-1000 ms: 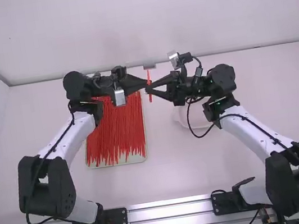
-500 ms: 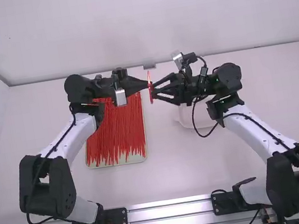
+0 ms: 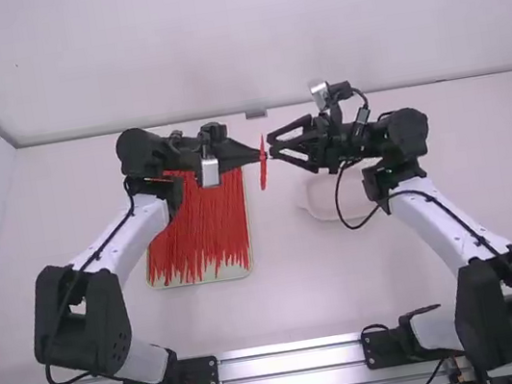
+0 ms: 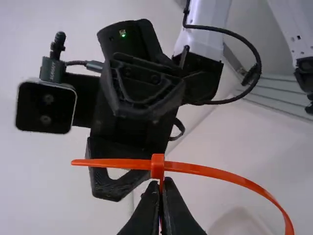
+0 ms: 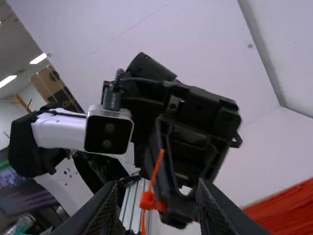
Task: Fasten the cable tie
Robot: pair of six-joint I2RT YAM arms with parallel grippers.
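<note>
On your left in the high view, a heap of red ties (image 3: 198, 223) lies on a pale board (image 3: 249, 251) on the white table (image 3: 53, 205), and the left arm stretches out above it.

Your left gripper (image 3: 254, 156) hangs in the air just past the board's far right corner. Its fingers are pinched together on the cable tie (image 3: 263, 169). In the left wrist view you can see the two fingertips (image 4: 170, 208) pressed flat against each other with the tie nipped right at its square head (image 4: 157, 166). From there one short end of the strap sticks out to one side and the long end sweeps away in a curve on the other. You cannot tell from these views whether the strap's tip is threaded through the head.

Next comes your right gripper (image 3: 271, 147), pointing straight at the left one, tip to tip. Its fingers are partly open and grip nothing. In the right wrist view the tie sits in the gap between them, close against the left gripper. Whether either finger touches the tie cannot be made out.

Farther right, a pale rounded thing (image 3: 317, 205) rests on the table under the right arm. You cannot tell what it is.
</note>
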